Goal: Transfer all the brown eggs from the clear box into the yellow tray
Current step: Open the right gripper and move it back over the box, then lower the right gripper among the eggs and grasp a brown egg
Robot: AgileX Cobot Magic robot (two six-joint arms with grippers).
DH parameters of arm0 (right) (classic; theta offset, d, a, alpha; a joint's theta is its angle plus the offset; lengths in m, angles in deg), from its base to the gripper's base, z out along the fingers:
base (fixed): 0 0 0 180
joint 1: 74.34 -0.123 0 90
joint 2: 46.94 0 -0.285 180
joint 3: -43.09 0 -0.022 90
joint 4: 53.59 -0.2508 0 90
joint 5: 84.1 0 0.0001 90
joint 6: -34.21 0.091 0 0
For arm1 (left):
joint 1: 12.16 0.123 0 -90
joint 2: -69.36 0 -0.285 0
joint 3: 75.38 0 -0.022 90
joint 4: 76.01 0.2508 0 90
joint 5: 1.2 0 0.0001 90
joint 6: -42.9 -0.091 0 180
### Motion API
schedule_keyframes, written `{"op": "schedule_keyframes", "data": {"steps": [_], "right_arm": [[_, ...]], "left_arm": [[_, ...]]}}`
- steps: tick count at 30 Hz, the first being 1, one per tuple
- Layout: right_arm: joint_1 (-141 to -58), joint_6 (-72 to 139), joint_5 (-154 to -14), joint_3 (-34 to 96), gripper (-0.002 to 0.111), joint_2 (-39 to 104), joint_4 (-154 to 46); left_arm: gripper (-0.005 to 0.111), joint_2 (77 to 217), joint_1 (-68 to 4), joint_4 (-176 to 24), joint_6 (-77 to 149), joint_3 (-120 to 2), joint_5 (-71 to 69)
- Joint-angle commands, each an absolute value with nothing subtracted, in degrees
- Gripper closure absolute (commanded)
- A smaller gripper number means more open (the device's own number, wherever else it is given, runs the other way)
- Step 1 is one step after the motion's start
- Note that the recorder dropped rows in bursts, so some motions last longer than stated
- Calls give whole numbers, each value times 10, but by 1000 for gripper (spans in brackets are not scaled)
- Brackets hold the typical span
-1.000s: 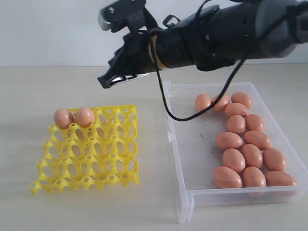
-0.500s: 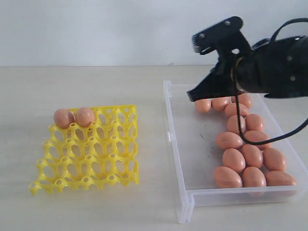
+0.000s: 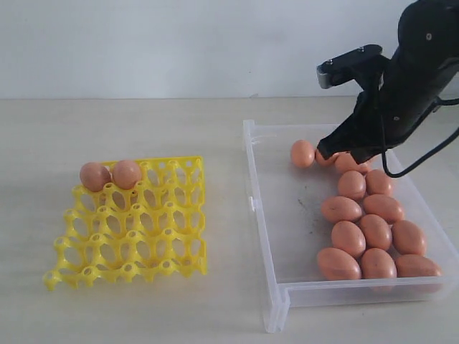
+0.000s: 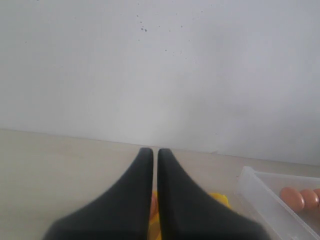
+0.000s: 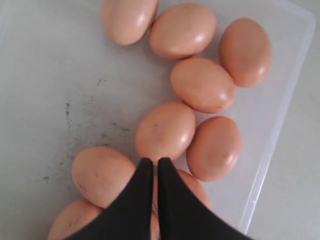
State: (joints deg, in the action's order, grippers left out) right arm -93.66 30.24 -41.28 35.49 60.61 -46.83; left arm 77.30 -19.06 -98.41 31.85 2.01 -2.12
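The eggs (image 5: 165,131) are smooth with a soft sheen. The box (image 3: 283,236) is clear plastic; the tray (image 3: 201,215) is glossy yellow plastic.

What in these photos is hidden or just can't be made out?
- Exterior view: the right gripper covers some eggs at the box's far end, so no full count.
- Left wrist view: the left gripper hides most of the yellow tray.
- Right wrist view: eggs under the gripper are partly hidden and cut off by the edge.

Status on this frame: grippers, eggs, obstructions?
Right gripper shut, empty, tips over eggs in box. Left gripper shut, empty. Two eggs in tray. Nothing in the way.
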Motion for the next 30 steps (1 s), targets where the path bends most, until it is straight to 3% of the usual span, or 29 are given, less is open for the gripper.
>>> {"op": "schedule_keyframes", "data": {"steps": [1,8,10,30], "right_arm": [[-932,285,-385,371,103,627,-493],[-932,334,-395,372,59,675,-493],[-932,353,-405,372,55,689,-493],[-932,369,-432,394,54,727,-544]], "left_arm": [[103,771,-194,-989,323,18,-12],[103,771,-194,-989,323,18,-12],[103,771,-194,-989,323,18,-12],[103,771,-194,-989,323,18,-12]]}}
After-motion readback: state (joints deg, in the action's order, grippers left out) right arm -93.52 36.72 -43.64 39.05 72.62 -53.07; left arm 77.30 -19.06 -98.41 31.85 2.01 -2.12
